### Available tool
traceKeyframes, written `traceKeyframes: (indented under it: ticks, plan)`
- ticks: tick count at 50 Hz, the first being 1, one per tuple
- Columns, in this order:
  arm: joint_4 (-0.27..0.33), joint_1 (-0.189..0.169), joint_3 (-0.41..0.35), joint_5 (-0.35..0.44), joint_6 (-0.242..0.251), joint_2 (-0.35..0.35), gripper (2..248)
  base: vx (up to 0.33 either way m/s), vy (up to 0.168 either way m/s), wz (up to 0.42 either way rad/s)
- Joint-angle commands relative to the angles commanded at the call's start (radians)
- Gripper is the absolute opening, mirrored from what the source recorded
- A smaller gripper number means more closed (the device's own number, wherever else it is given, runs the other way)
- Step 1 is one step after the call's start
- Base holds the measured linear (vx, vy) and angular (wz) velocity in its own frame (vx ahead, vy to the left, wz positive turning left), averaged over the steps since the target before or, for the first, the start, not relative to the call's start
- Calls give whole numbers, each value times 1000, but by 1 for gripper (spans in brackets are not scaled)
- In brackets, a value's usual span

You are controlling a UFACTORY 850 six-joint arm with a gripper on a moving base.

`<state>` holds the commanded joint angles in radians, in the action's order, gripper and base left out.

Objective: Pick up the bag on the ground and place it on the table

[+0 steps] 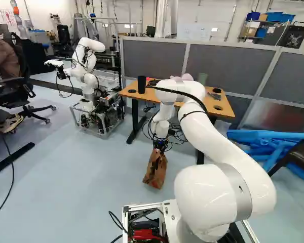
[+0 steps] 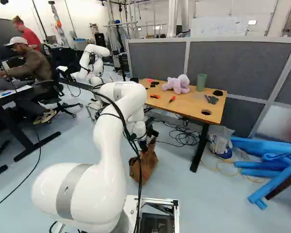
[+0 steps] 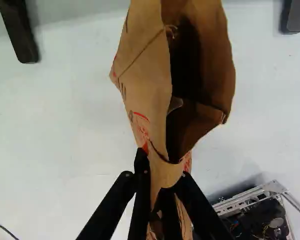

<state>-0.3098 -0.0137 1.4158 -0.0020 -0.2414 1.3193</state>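
In the left base view my gripper [image 1: 160, 145] points down at the top of the brown paper bag [image 1: 155, 171], low in front of the table [image 1: 224, 103]. The wrist view shows the gripper [image 3: 163, 176] shut on the rim of the bag [image 3: 142, 95], paper pinched between its fingers. The bag's mouth gapes ahead of the fingers, its inside dark. Whether its bottom touches the floor I cannot tell. The right base view shows the wooden table top [image 2: 191, 108] beyond the bag.
A purple plush toy [image 2: 177, 84], a green cup [image 2: 201, 82] and small tools stand or lie on the table. Cables [image 2: 185, 135] trail beneath it. Blue wrapped tubes [image 2: 269, 156] and a clear plastic bag [image 2: 220, 141] lie to its right. Another robot [image 1: 86, 68] stands at the left.
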Motion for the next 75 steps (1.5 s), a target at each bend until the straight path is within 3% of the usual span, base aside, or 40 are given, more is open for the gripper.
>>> traceKeyframes:
  ticks: [49,75]
  plan:
    - [3,2,-83,-93,0,-159,25,0,0,0]
    - [67,3,-111,-123,0,-237,25,0,0,0]
